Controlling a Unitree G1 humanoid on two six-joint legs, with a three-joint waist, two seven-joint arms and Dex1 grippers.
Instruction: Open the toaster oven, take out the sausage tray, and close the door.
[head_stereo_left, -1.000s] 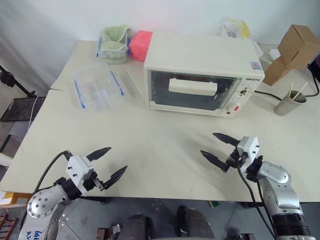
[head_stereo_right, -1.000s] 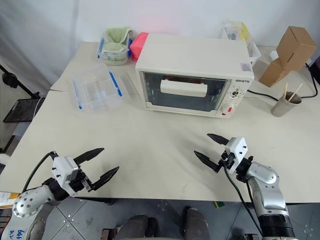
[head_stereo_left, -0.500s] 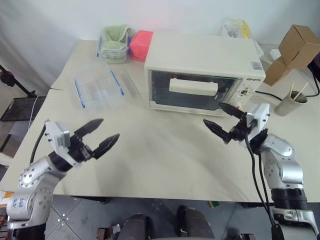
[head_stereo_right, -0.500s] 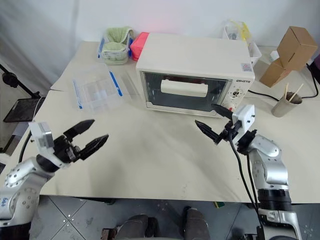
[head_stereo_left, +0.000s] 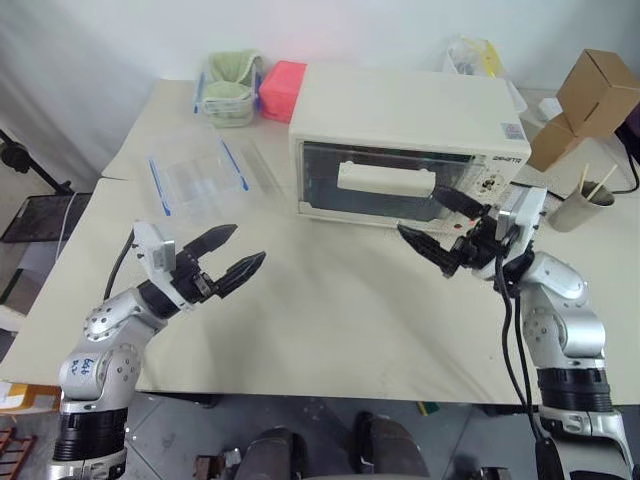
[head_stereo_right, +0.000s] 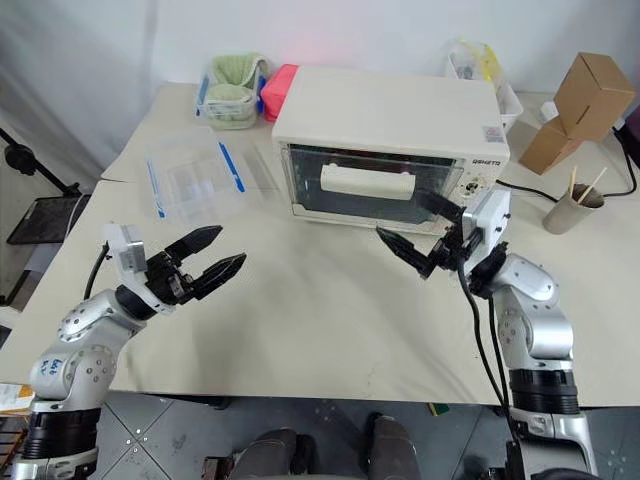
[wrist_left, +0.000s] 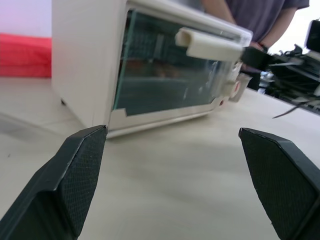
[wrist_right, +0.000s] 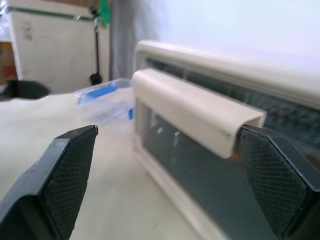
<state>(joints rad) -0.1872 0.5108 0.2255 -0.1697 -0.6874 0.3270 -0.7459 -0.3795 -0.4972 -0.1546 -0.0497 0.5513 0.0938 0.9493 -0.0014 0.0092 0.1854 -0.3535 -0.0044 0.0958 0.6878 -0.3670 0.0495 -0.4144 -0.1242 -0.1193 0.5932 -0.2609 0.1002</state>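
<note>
None of the three steps is done yet, as far as these views show. The toaster oven sits toward the far middle of the desk, and its door is just starting to open, the long white bar handle lying flat against the glass. Behind the glass the left wrist view gives only a dim hint of a rack and something reddish, so I judge the sausage tray to be inside but cannot make it out clearly. Opening it fully, lifting the tray out and closing all remain.

Just in front of the oven's right lower corner hovers the right pincer, its two black fingers spread wide and empty — its wrist view looks straight along the handle, with one fingertip hooked behind its near end and pulling it. The left pincer hangs over the desk well apart from the oven, also spread wide and holding nothing.

Dark lettering runs along the top right of the oven's front, above the knobs, but it is too small to read with certainty. A small sticker sits on the top near that corner, unreadable.

Left of the oven lies a clear plastic container with blue clips.
</note>
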